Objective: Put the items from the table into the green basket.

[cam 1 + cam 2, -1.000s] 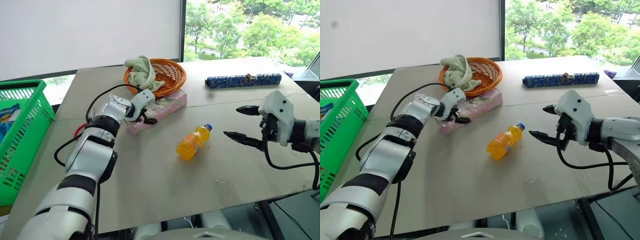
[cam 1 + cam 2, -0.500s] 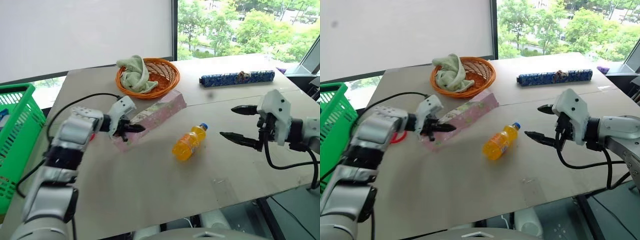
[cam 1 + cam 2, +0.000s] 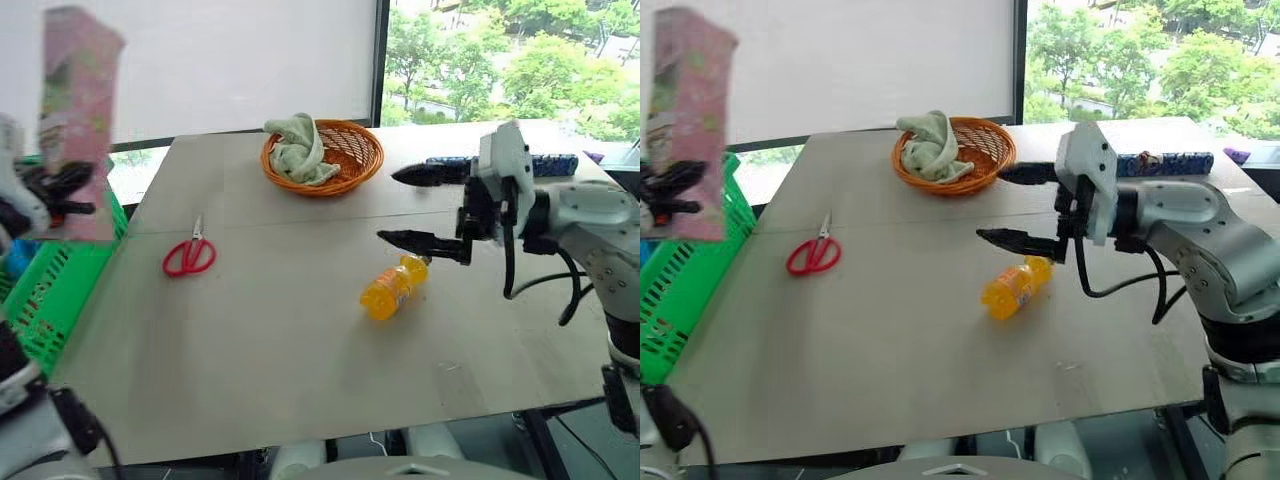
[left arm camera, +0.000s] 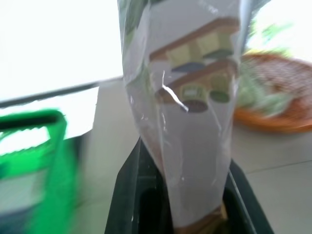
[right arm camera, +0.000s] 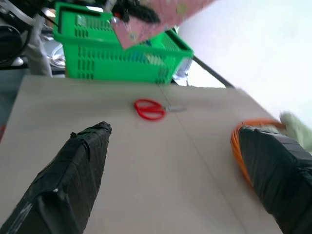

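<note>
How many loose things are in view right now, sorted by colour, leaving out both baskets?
Pink: 1, the carton held up over the green basket.
Red: 1, the scissors on the table.
Orange: 1, the drink bottle.
Pale green: 1, the cloth in the orange wicker basket.
Dark blue: 1, the long patterned bar.
Total: 5

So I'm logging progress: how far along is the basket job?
Mid-job. Done: something blue already lies in the green basket. In hand: the left gripper holds the pink carton above it. Left: scissors and orange bottle lie on the table; right gripper open.
</note>
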`<act>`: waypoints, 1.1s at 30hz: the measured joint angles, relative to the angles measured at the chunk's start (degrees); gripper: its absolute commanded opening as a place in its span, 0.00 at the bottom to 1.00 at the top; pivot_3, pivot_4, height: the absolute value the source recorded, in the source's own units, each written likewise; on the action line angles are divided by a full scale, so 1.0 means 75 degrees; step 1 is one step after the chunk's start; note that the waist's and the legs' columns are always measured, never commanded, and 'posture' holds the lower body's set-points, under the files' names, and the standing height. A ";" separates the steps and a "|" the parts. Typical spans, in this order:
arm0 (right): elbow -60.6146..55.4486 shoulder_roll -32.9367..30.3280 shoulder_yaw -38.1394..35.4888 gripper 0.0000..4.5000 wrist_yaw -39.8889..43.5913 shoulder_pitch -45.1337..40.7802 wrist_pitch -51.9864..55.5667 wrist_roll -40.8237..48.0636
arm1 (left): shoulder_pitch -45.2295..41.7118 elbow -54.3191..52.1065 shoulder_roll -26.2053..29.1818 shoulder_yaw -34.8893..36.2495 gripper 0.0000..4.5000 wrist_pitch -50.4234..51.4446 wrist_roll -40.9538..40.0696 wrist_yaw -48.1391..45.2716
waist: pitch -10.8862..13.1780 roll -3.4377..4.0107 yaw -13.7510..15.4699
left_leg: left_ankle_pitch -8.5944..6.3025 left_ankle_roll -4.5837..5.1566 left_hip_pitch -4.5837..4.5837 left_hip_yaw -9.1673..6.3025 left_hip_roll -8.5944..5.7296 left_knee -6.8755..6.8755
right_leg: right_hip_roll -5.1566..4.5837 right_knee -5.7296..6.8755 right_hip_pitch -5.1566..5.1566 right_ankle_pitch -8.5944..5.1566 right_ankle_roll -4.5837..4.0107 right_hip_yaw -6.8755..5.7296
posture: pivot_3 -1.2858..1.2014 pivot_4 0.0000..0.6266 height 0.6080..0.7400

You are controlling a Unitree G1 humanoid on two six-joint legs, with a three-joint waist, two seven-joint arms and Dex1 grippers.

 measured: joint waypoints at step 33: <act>0.0243 -0.0398 -0.0016 1.00 -0.0170 0.0338 -0.0044 -0.0898 | 0.0236 -0.4227 -0.3048 -0.2107 0.99 0.2248 -0.4298 0.0654 | -0.0108 -0.0115 0.0073 | -0.0031 0.0009 -0.0169 0.0003 -0.0003 0.0082 | -0.0051 0.0035 -0.0130 0.0025 -0.0025 -0.0032 | 0.49 0.00 1.00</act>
